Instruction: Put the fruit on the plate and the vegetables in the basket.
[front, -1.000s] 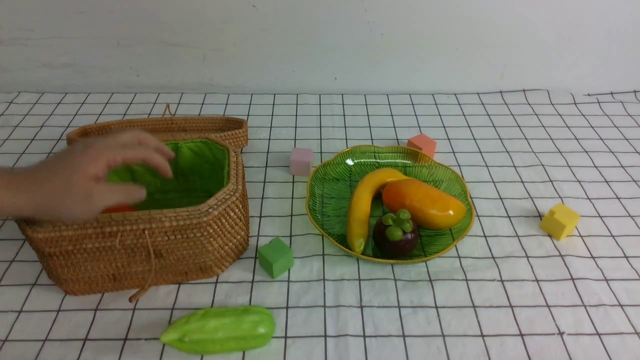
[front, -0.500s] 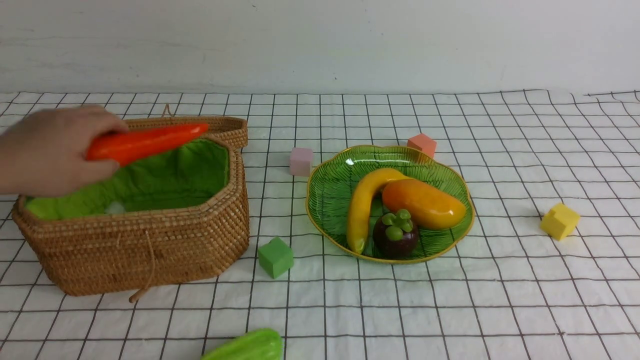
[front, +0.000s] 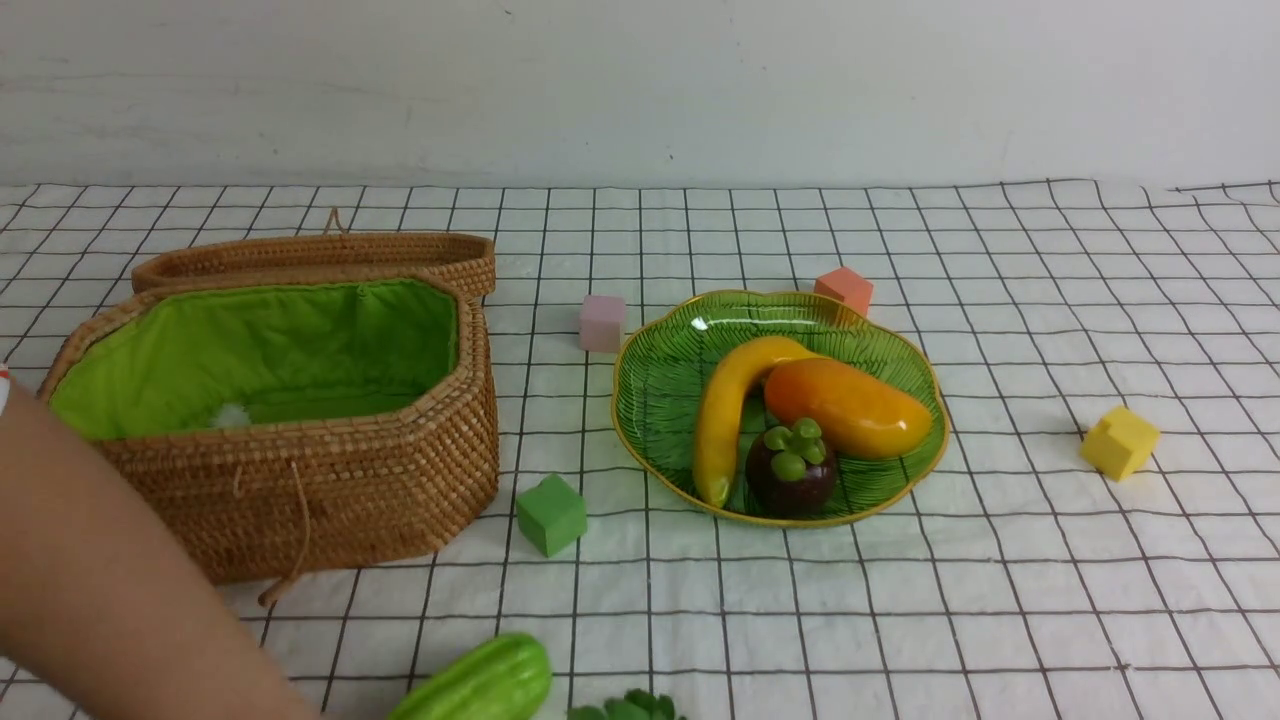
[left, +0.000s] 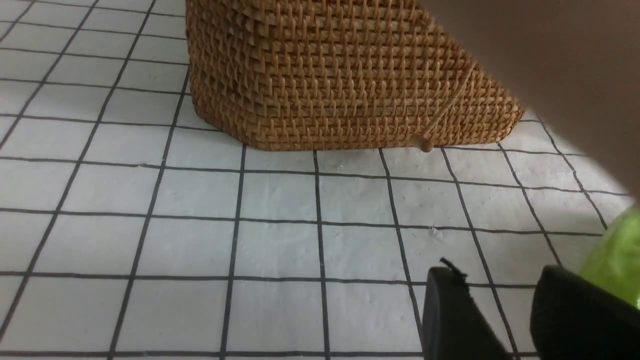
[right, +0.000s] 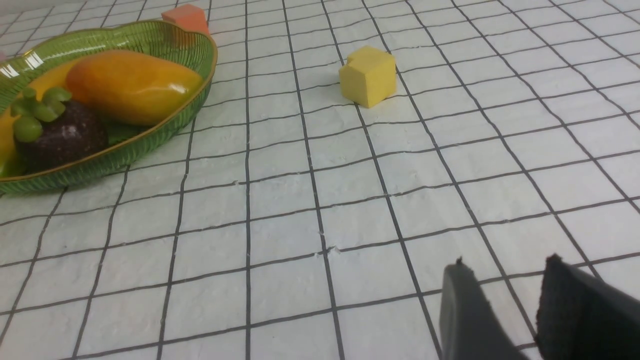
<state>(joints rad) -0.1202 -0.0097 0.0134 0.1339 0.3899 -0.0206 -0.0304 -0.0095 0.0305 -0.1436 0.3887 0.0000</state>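
The wicker basket (front: 330, 490) with its green lining stands open at the left, and a small white patch (front: 232, 415) shows low inside it. On the green plate (front: 660, 370) lie the banana (front: 722, 410), mango (front: 845, 405) and mangosteen (front: 790, 475). The cucumber (front: 480, 685) lies at the near edge, beside a tuft of green leaves (front: 628, 708). Neither gripper shows in the front view. My left gripper (left: 495, 272) is open over bare cloth, the cucumber (left: 617, 260) just beside it and the basket (left: 340, 75) ahead. My right gripper (right: 505, 262) is open and empty, away from the plate (right: 165, 125).
A person's bare arm (front: 100, 580) crosses the near left corner in front of the basket. Foam cubes lie around: green (front: 550, 513), pink (front: 602, 322), orange (front: 845, 289), yellow (front: 1120, 441). A checked white cloth covers the table.
A hand lifted the carrot out of the basket and drew back to the near left. The cucumber turned and moved nearer to the near edge, and green leaves appeared beside it.
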